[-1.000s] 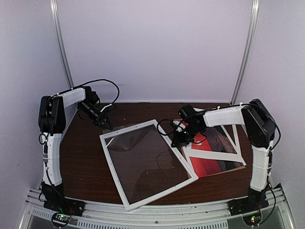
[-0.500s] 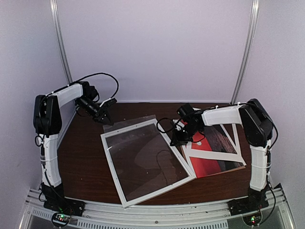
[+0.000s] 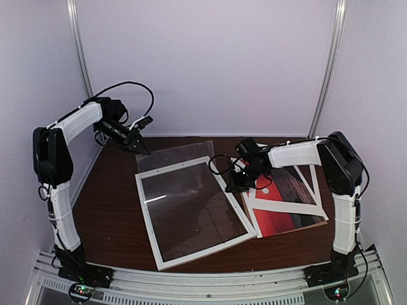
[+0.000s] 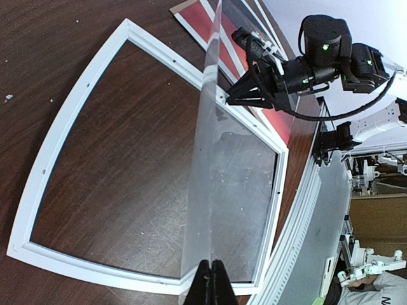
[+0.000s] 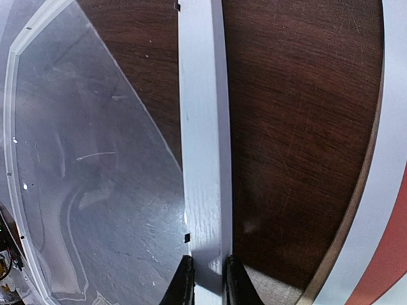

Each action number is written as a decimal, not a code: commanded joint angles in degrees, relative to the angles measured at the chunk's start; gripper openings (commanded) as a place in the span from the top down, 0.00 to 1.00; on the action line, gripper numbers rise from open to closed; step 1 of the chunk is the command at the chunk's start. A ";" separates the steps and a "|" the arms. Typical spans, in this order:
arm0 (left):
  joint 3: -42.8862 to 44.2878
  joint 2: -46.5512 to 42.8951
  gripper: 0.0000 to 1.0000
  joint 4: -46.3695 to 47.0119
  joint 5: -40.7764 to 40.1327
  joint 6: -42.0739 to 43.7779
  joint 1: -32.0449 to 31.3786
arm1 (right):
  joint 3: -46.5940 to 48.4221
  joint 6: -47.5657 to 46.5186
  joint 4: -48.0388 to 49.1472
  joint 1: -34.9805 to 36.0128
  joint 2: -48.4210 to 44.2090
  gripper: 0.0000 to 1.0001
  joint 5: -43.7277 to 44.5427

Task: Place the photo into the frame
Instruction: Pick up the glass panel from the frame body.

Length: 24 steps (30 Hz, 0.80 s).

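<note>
1. Top external view: the photo (image 3: 275,222) lies flat at 3 o'clock on the table (image 3: 108,210), part-covered by a white mat (image 3: 289,206), and no jaws are on it.
2. The right gripper (image 3: 235,185) sits just off the photo's 10 o'clock corner. The left gripper (image 3: 140,147) is well apart, up at the table's 11 o'clock.
3. Right wrist view: we see the jaws clenched on the frame (image 5: 203,127), one finger on each side of its white rail.
4. Left wrist view: the jaws are pinched tight on the edge of the clear sheet (image 4: 229,190), which tilts up off the frame.
5. Edges now. The frame's 4 o'clock corner lies just beside the mat's edge, and we cannot tell whether they touch. Its 7 o'clock corner comes near the table's near edge.
6. As for room, there is bare wood at 9 o'clock of the frame, and a strip of bare wood between the gripped rail and the mat.
</note>
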 commanded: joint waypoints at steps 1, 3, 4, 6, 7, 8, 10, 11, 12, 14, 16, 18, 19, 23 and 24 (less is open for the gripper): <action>0.33 -4.43 1.00 2.75 0.66 -2.60 0.24 | -1.40 4.96 -0.40 -0.97 3.09 0.99 3.67; 0.48 -5.21 1.00 2.81 0.17 -3.28 0.24 | -1.67 5.72 0.56 -0.97 3.15 0.97 2.75; 0.60 -5.47 1.00 2.82 -0.26 -3.76 0.24 | -1.73 6.11 1.09 -1.05 3.11 0.96 2.23; 0.76 -5.91 1.00 2.89 -1.15 -4.51 0.24 | -2.18 6.85 2.44 -1.24 2.92 0.94 1.13; 0.94 -6.09 1.00 2.91 -1.41 -4.84 0.24 | -2.50 7.27 3.25 -1.30 2.69 0.93 0.59; 1.00 -6.26 1.00 2.88 -1.66 -5.05 0.24 | -2.86 7.58 4.04 -1.48 2.43 0.93 -0.10; 1.16 -6.56 1.00 2.90 -1.70 -5.34 0.22 | -3.60 8.34 6.14 -1.90 1.89 0.92 -1.70; 1.27 -6.85 1.00 2.92 -1.55 -5.41 0.24 | -3.93 8.52 6.99 -2.10 1.55 0.90 -2.64; 1.31 -7.17 1.00 2.92 -1.38 -5.40 0.24 | -4.30 8.64 7.85 -2.38 1.23 0.89 -3.47; 1.60 -7.80 1.00 2.94 -0.94 -5.53 0.24 | -5.16 8.95 9.75 -2.84 0.43 0.84 -5.31; 2.08 -8.37 1.00 2.99 -0.31 -5.78 0.24 | -5.73 9.08 11.33 -3.28 -0.39 0.75 -6.69; 2.67 -9.05 1.00 2.97 0.19 -5.99 0.24 | -5.97 8.87 12.44 -3.64 -1.26 0.67 -7.70; 3.02 -9.26 1.00 3.05 0.53 -6.16 0.24 | -5.95 8.51 12.66 -3.75 -1.69 0.63 -7.93; 3.62 -10.42 1.00 3.80 1.33 -6.98 0.07 | -6.08 6.84 13.31 -3.96 -4.02 0.51 -8.09; 3.59 -10.64 1.00 4.19 1.29 -7.22 0.00 | -6.15 6.35 13.38 -4.01 -4.46 0.49 -7.98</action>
